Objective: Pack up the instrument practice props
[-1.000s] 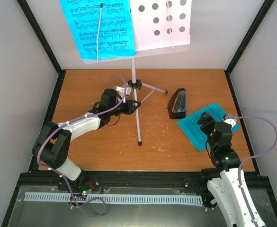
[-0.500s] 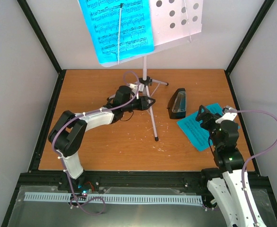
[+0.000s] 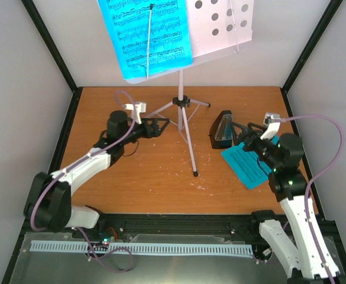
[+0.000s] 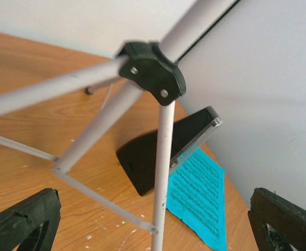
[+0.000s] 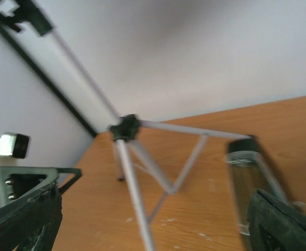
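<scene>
White tubing makes up the tall white tripod music stand with a hole-punched desk [image 3: 181, 89], which is set upright near the middle of the orange-brown wooden table [image 3: 131, 183], its three legs spread from a black hub [image 4: 153, 73] so that the load is carried steadily. A cyan sheet-music page [image 3: 152, 38] is held against the left half of the desk, apparently pinned by a thin white retaining arm. A small black pyramid metronome with a clear cover [image 3: 222, 130] is stood just to the right of the stand, and a second cyan sheet-music page [image 3: 249, 163] is laid flat on the table beside it.

The left gripper [image 3: 158, 126] is held well above the table, just left of the legs. In its wrist view the fingers are seen spread wide with one leg framed between them, untouched; this is judged a backing away after letting go of the stand. The right gripper [image 3: 241, 134] is also spread wide and empty, poised high over the loose page's far corner. Nothing is judged packed yet.
</scene>
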Available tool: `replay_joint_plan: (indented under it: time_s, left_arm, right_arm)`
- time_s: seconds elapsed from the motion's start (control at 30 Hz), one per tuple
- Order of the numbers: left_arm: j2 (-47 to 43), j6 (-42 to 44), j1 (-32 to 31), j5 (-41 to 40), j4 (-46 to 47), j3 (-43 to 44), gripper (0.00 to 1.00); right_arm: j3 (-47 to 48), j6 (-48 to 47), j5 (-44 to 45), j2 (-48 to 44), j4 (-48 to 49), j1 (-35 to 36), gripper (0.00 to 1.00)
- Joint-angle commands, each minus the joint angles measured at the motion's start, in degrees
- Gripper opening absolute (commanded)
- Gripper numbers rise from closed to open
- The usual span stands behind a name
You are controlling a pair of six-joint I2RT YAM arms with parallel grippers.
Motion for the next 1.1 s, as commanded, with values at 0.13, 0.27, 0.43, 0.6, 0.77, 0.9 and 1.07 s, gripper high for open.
replay_joint_plan:
  time_s: [0.13, 0.27, 0.43, 0.6, 0.77, 0.9, 1.07]
  left_arm:
    - [-15.4, 4.0, 12.3, 18.5, -2.4, -4.4, 0.95]
    - [-21.3, 3.0, 18.2, 23.2, -6.3, 0.0, 0.97]
    - [-22.7, 2.2, 20.6, 27.8, -10.2, 10.0, 0.99]
    - [-21.7, 0.5, 20.8, 30.1, -10.6, 16.9, 0.99]
    - [-21.1, 1.1, 20.8, 31.3, -11.3, 22.1, 0.95]
    - [-20.6, 3.0, 20.9, 31.2, -13.2, 24.7, 0.94]
    - [-19.4, 5.2, 20.8, 34.0, -13.5, 27.3, 0.93]
  right_arm:
    - [15.1, -1.1, -23.0, 14.7, 5.8, 6.3, 0.90]
    - [27.5, -2.3, -24.9, 22.3, 3.4, 12.3, 0.86]
    - [42.3, 0.2, -26.7, 31.8, 4.2, 14.7, 0.84]
    - [56.8, 1.1, -23.5, 41.9, -1.7, 14.8, 0.79]
    - [67.8, 2.1, -22.5, 49.9, -4.5, 14.7, 0.68]
    - [77.2, 1.9, -24.1, 56.0, -8.3, 14.7, 0.61]
    - [81.5, 2.6, -25.7, 59.5, -8.5, 14.6, 0.47]
